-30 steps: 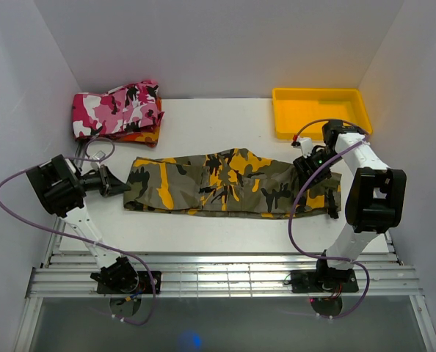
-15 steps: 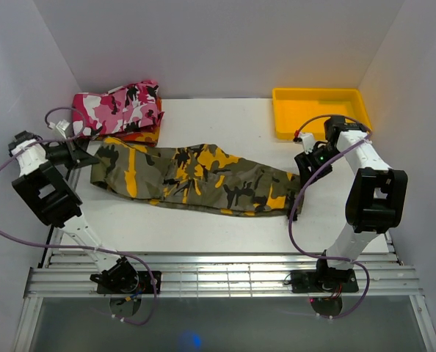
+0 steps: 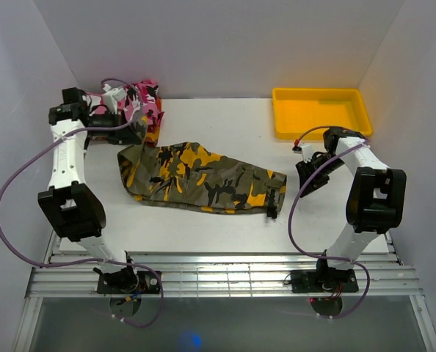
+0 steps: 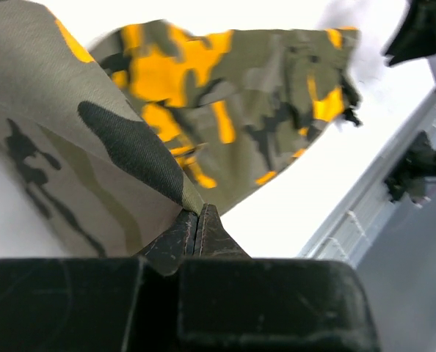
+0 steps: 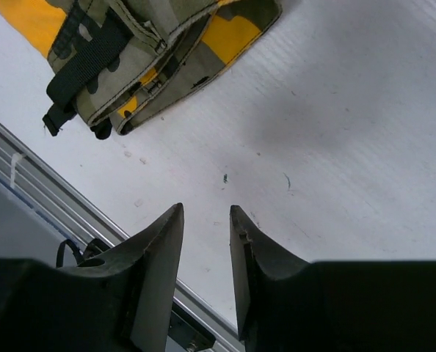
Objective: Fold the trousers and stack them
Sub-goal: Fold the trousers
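While left gripper (image 4: 196,214) pinches trousers (image 3: 203,177) near the tabletop's (image 3: 225,128) far-left corner and right gripper (image 5: 205,218) gapes empty, folding seems underway; next, lay them folded on the table.

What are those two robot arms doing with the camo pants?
The left gripper is shut on one end of the camouflage trousers and holds it up near the pink camouflage garment at the back left. The rest of the trousers lies bunched across the white table. The right gripper hovers over bare table beside the other end, jaws apart and holding nothing. A yellow tray sits at the back right.
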Robot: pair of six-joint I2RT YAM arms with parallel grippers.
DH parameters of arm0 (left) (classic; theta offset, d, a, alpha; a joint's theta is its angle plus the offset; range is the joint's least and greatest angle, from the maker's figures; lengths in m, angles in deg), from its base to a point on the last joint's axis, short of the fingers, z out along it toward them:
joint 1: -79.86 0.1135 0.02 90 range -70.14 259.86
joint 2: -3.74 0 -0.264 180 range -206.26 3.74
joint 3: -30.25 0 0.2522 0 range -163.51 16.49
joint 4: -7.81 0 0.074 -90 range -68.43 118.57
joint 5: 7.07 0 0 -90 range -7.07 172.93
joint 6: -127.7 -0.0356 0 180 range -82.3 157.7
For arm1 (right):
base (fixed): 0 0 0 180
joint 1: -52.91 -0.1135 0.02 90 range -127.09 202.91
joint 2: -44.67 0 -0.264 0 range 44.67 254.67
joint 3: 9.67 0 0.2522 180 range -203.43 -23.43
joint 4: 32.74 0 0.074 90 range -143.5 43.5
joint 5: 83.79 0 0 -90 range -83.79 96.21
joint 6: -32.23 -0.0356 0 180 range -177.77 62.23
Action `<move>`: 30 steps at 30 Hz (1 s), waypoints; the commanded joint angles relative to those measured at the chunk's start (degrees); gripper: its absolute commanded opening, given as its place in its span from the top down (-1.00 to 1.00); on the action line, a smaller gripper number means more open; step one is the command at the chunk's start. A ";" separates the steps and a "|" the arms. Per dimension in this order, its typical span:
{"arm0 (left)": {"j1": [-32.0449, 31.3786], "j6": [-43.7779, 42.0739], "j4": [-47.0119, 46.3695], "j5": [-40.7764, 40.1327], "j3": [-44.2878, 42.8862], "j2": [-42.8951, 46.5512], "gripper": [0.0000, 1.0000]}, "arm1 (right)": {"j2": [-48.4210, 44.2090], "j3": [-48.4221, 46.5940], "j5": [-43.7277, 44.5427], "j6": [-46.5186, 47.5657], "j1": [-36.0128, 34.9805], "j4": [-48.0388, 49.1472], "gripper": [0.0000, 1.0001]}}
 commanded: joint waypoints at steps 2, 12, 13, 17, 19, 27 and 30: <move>-8.57 8.25 -4.11 2.69 1.64 3.07 1.00 | 1.72 0.18 -4.75 -1.08 -0.83 -0.05 0.25; -29.84 23.72 -21.68 2.87 5.07 -1.50 1.00 | 7.08 0.00 -12.57 -1.88 -2.24 0.31 0.27; -31.33 25.39 -26.05 1.64 6.73 -1.94 1.00 | 7.44 0.17 -13.10 -1.96 -2.24 0.31 0.28; -40.72 32.95 -36.63 -2.75 10.52 -4.04 1.00 | 9.28 0.00 -15.73 -2.05 -4.26 0.13 0.30; -43.55 35.68 -40.40 -5.03 11.14 -5.71 1.00 | 9.64 -0.26 -16.18 -2.23 -4.61 0.31 0.29; -52.35 43.50 -49.73 -16.89 14.83 -11.00 1.00 | 10.78 0.00 -17.67 -2.84 -5.76 1.54 0.31; -53.67 47.19 -54.30 -19.02 17.02 -9.86 1.00 | 10.78 0.35 -18.29 -2.76 -6.11 2.06 0.40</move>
